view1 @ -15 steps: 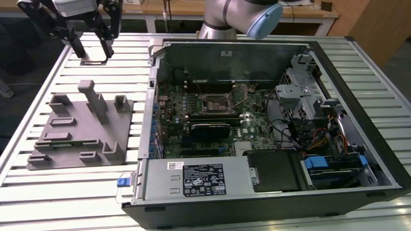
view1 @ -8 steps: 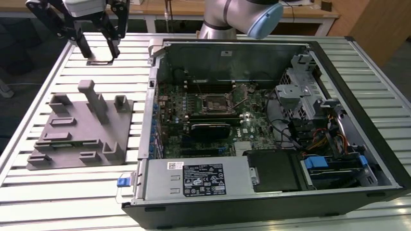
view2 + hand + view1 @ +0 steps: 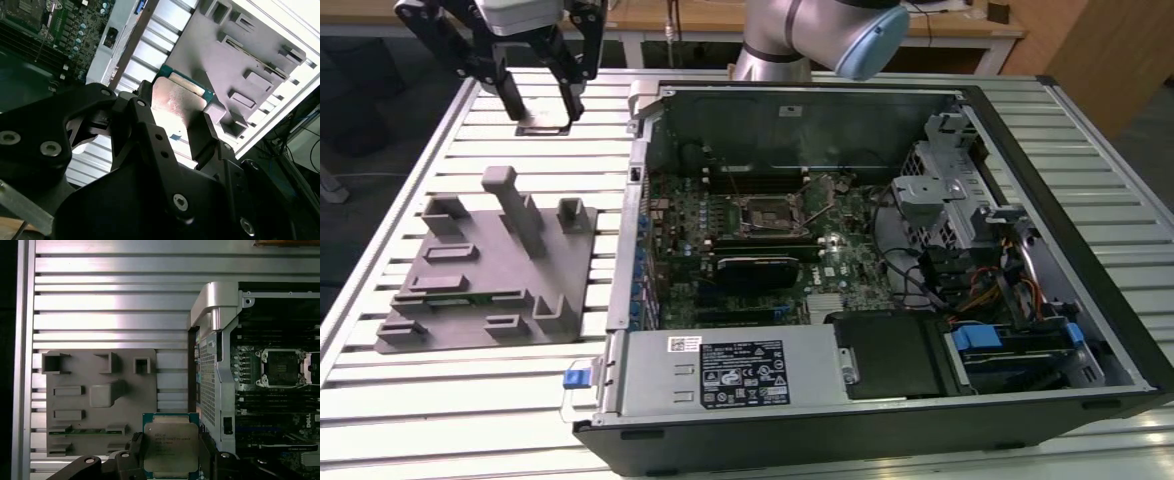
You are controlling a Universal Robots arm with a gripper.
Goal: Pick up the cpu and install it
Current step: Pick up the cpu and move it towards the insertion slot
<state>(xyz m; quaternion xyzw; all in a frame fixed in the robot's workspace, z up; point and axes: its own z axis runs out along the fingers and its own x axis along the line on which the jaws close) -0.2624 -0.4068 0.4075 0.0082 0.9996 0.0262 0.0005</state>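
Hand (image 3: 540,108) clamped on cpu (image 3: 170,447), fingers on two opposite edges, chip flat, lid up. Cpu hangs over the table (image 3: 454,385) just outside the case (image 3: 787,110) wall, well apart from the socket (image 3: 767,212) inside the case. Likely light, stiff, slick-topped, with a fragile underside. Edges look the safe hold.

So the gripper (image 3: 540,113) is hanging over the slatted table (image 3: 454,400) pinching the cpu (image 3: 544,128), near the grey tray (image 3: 467,290), off to the exterior view's left of the open computer case (image 3: 854,445).
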